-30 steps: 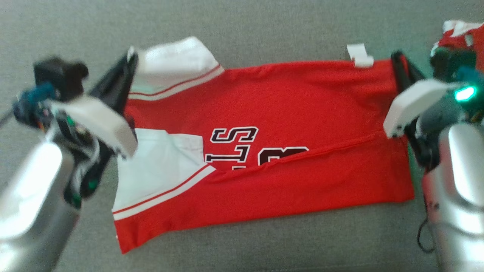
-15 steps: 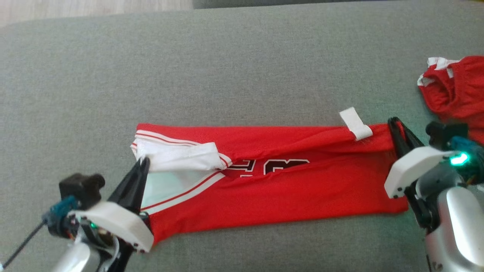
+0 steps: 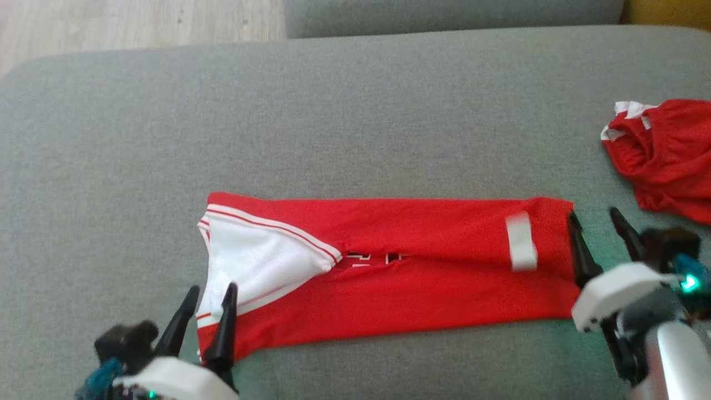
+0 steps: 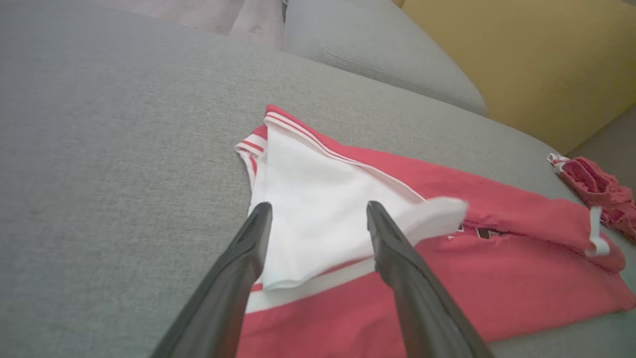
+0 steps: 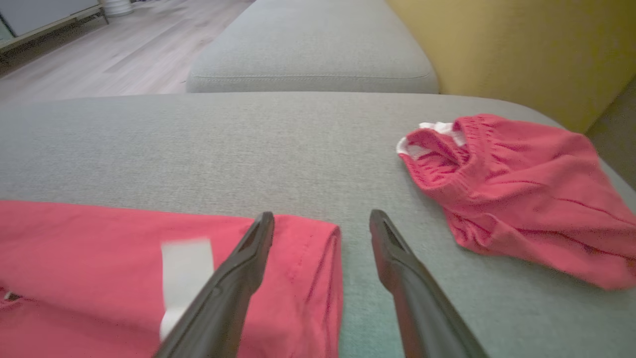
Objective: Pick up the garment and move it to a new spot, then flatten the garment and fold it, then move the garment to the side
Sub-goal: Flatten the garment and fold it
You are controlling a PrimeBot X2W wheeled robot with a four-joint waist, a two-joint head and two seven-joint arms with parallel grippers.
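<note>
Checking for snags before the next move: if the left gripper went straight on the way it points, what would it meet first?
Most likely the white panel of the folded red jersey, lying just ahead of the open left gripper on the gray cushion; exact depth is unclear.

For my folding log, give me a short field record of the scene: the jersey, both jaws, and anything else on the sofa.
jersey: red, folded into a long strip, flat on grey cushion
white panel: at its left end
left jaws: open, at white panel, holding nothing
right jaws: open, at right end, holding nothing
other garment: red, crumpled, far right
</note>
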